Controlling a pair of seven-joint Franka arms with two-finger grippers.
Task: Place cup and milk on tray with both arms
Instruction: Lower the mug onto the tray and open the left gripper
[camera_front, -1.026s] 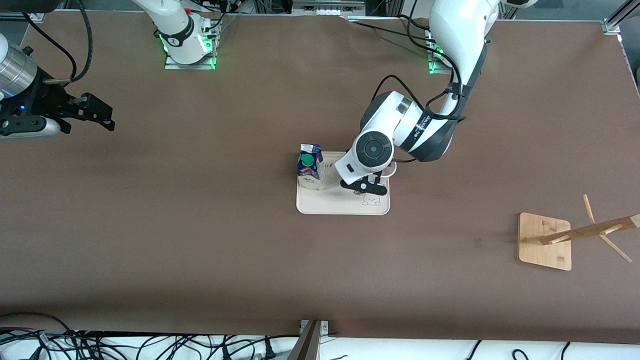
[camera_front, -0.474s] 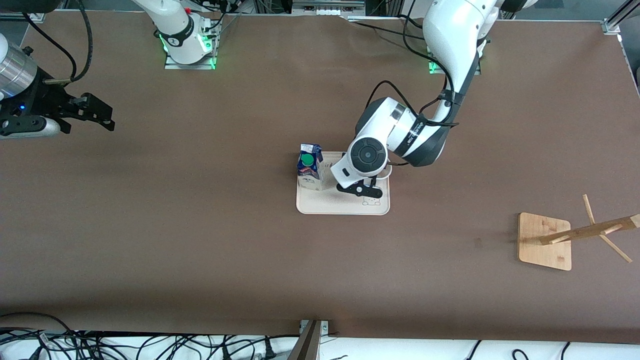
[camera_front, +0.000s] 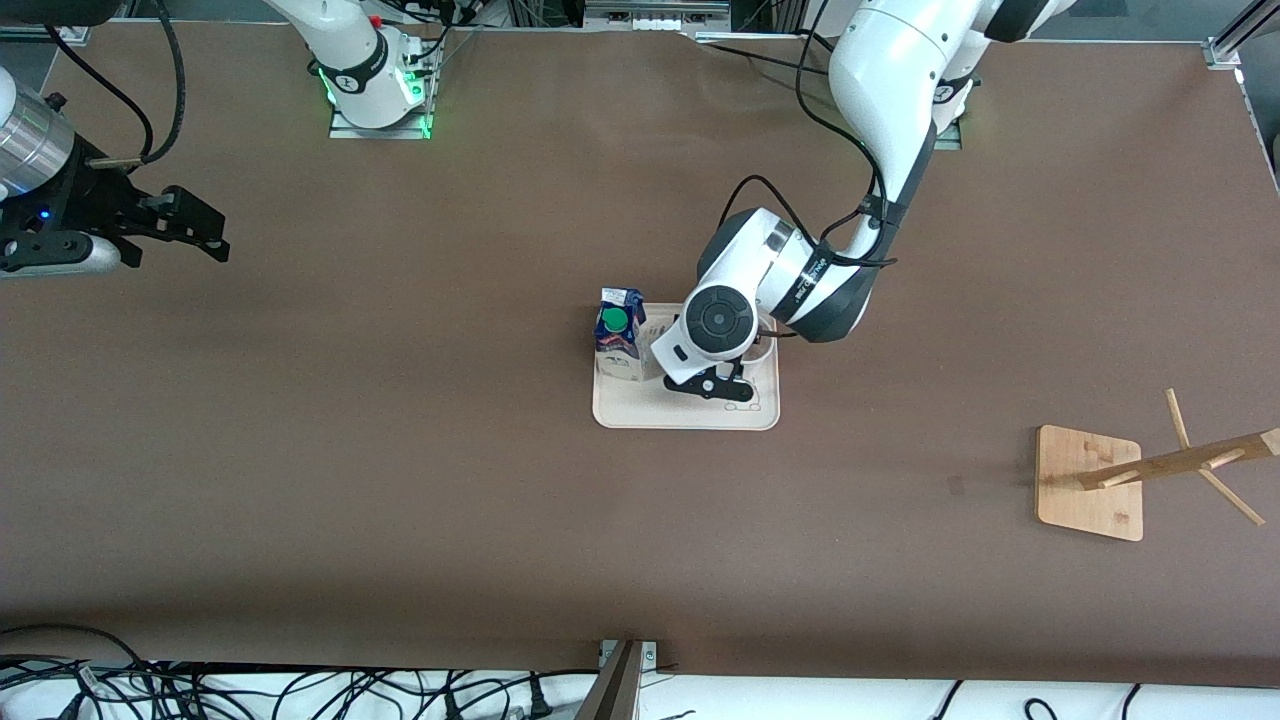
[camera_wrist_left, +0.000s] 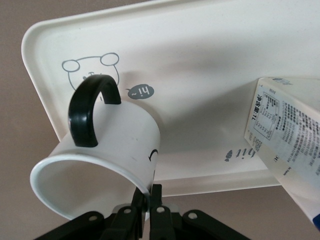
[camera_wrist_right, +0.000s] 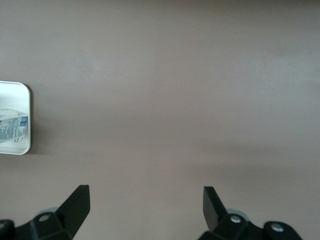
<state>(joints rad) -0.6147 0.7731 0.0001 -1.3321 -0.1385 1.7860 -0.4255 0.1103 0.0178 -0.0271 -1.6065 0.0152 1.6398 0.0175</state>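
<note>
The left gripper (camera_wrist_left: 148, 206) is clamped on the rim of the cup (camera_wrist_left: 107, 152), one finger inside the wall and one outside, and it hangs over the tray (camera_front: 640, 412) with the cup set down on the tray's floor. The cup is white with a thin black loop handle (camera_wrist_left: 89, 112) standing up from its side, and a small part of a black drawn mark shows on the wall just above the fingers; its open mouth faces the wrist camera. Directly under the cup, the cream-white tray with rounded corners carries a small line drawing of a round-eared animal (camera_wrist_left: 89, 72) and a grey speech bubble reading "hi" (camera_wrist_left: 142, 91); more grey lettering sits near the tray's edge beside the carton, too partly seen to read. Off to one side of the gripper, standing on the tray at its right-arm end, is the milk (camera_front: 620, 338), a gable-top carton in dark blue and white with a round green cap; its white side panel bears a printed table of small text that cannot be read. Well away, over bare brown table (camera_front: 400, 480) at the right arm's end, the right gripper (camera_wrist_right: 146, 201) waits with its fingers spread wide and nothing between them. One cup, one carton, one tray, two grippers.
</note>
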